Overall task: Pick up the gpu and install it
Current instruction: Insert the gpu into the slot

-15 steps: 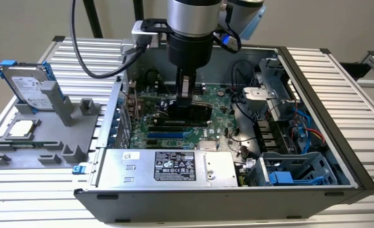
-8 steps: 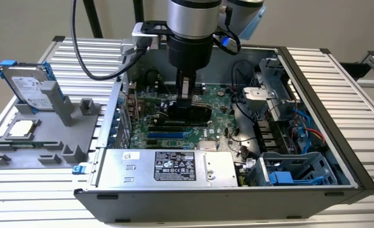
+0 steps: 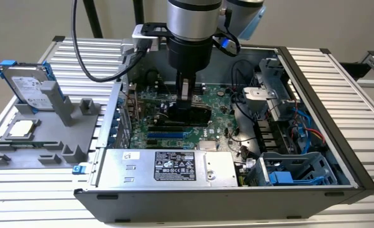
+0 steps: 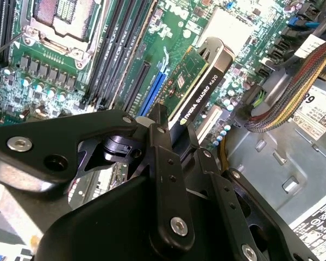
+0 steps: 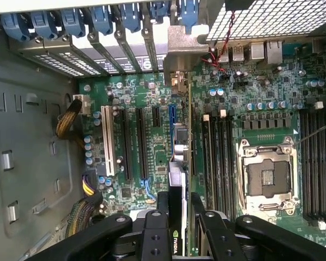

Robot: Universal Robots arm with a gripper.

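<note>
Fingers [image 4: 176, 128] clamped gpu [image 4: 198, 81] edge-on, held upright over the motherboard [image 5: 152, 147] so its connector met the slot.

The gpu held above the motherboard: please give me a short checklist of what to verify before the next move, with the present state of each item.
1. Grasp: the gripper is shut on the gpu, a thin green card with a black cooler. Ok.
2. Place: in the exterior view the gpu is inside the open grey computer case, over the green motherboard. Ok.
3. Direction: in the first wrist view the card edge runs along the black expansion slots. Ok.
4. Seated in the slot: cannot tell.
5. Silver end bracket near the rear slot openings: ok; exact fit, cannot tell.
6. Bundled cables lie beside the card, apart from it. Ok.
</note>
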